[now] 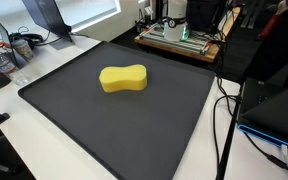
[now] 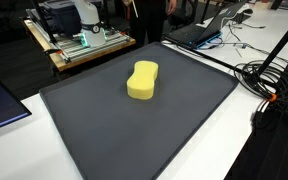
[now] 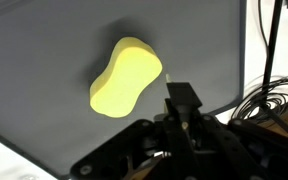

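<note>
One yellow sponge [image 3: 126, 78] lies mid black mat [image 3: 44, 40], well off its edges; claw [image 3: 181, 97] above, shut on a thin pale stick.
Approach stage, seemingly.

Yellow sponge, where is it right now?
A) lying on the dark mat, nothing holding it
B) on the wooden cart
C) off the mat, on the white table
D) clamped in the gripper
A: in both exterior views the yellow sponge lies flat on the dark mat, with nothing gripping it.
</note>
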